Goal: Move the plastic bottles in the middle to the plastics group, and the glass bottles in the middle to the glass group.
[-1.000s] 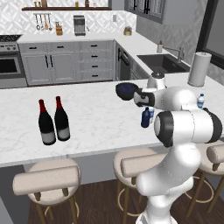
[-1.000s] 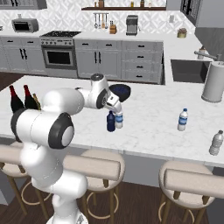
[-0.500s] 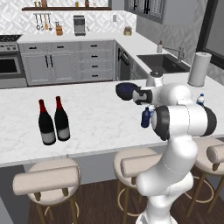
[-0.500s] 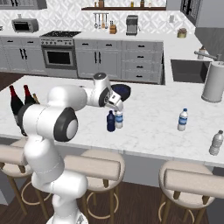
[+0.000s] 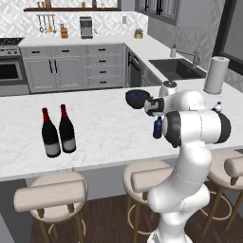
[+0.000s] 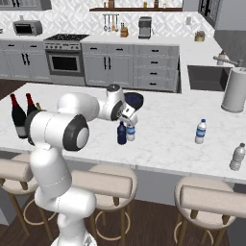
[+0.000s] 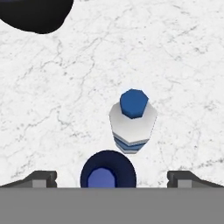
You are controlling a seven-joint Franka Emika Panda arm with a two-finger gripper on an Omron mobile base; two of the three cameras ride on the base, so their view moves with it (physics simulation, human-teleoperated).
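Observation:
My gripper (image 7: 111,179) is open and points straight down over the two small plastic bottles in the middle. The opaque dark blue bottle (image 7: 108,173) lies between my fingertips (image 7: 41,178), seen from above. The pale bottle with the blue cap (image 7: 132,120) stands just beyond it, touching or nearly so. From the right base view the dark blue bottle (image 6: 122,133) and the pale bottle (image 6: 130,132) stand side by side under the gripper (image 6: 129,116). Two tall wine bottles (image 5: 47,133) (image 5: 66,129) stand together at the counter's left. A clear water bottle (image 6: 201,131) stands to the right.
A round dark-blue bowl (image 6: 135,100) sits just behind the bottles. A second clear bottle (image 6: 236,156) stands near the counter's right front edge. A paper towel roll (image 6: 234,90) and the sink (image 5: 178,69) are at the far right. Stools (image 5: 50,194) line the front edge.
The hand has shifted slightly forward and down over the two small bottles while the elbow swung. The jaws stayed open. No bottle has moved.

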